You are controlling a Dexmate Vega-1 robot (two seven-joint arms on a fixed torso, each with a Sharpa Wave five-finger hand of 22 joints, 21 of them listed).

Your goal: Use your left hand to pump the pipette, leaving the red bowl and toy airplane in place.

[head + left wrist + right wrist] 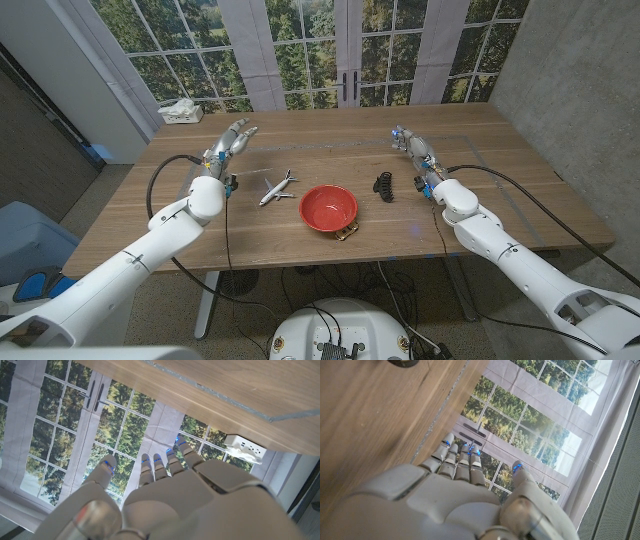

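Although the task names a pipette, nothing on the desk can be plainly made out as one. The likeliest candidate is a small dark-and-gold object lying near the middle of the desk's near edge, touching or just beside the near rim of the red bowl. It is too small in the head view to tell for sure.

If that is the pipette, I judge it light and easily nudged, with a soft bulb that gives under pressure and a thin, slippery stem that would roll or skid on the wood. The place to take hold would be the bulb, pinched between thumb and a finger and squeezed gently rather than pushed down. Any sideways shove there would push straight into the bowl, which must stay put.

The bowl sits upright and looks empty, around the middle of the desk, closer to the near edge. The toy airplane lies just beside it toward the left edge, apart from the bowl. A black claw clip lies on the bowl's other side, toward the right edge.

The left robot hand hovers well apart from all of this, toward the far left corner, its fingers stretched out and holding nothing. The right robot hand is likewise released, fingers extended, toward the far right side. A tissue box stands at the far left corner.
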